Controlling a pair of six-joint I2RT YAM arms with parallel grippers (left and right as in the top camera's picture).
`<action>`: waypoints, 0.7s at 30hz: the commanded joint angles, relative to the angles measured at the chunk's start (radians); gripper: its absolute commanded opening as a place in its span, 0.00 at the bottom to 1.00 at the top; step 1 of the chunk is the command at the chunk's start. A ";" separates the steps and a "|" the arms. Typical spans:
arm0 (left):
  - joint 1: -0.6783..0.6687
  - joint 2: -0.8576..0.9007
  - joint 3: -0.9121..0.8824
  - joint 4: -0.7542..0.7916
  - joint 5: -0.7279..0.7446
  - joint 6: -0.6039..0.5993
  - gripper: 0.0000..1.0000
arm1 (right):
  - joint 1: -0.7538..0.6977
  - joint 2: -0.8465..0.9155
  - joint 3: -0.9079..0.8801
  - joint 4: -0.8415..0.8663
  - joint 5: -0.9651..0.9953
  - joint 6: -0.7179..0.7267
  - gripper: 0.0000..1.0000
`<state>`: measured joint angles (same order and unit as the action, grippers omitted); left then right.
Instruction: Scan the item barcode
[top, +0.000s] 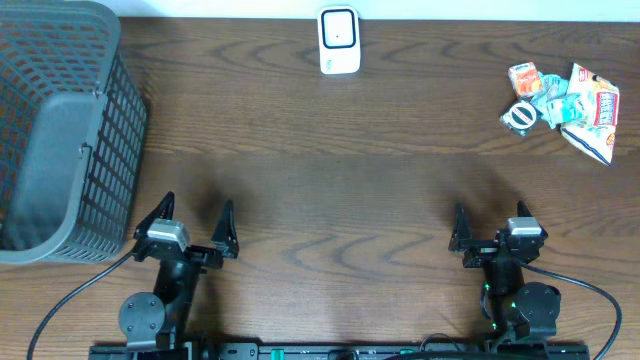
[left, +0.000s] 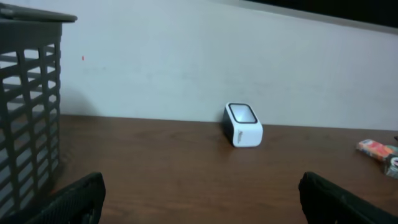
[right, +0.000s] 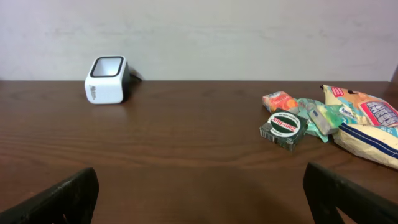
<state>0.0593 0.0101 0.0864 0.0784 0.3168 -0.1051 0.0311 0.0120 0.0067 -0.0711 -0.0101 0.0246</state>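
Scanner (top: 339, 40): white block, dark-rimmed pale window

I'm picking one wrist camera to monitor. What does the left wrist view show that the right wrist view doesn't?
Only the left wrist view shows the basket. Only the right wrist view shows the chip bag and the whole tin; the left view cuts the pile off at its edge. Both show the scanner, the table and the orange packet.
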 joint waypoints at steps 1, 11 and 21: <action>0.007 -0.008 -0.024 0.055 0.012 -0.005 0.98 | 0.001 -0.006 -0.001 -0.005 0.007 -0.007 0.99; -0.006 -0.008 -0.082 0.145 -0.022 0.000 0.98 | 0.001 -0.006 -0.001 -0.005 0.007 -0.007 0.99; -0.023 -0.008 -0.082 0.006 -0.023 0.018 0.98 | 0.000 -0.006 -0.001 -0.005 0.007 -0.007 0.99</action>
<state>0.0418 0.0101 0.0067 0.1059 0.3077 -0.1001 0.0311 0.0120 0.0067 -0.0708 -0.0101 0.0246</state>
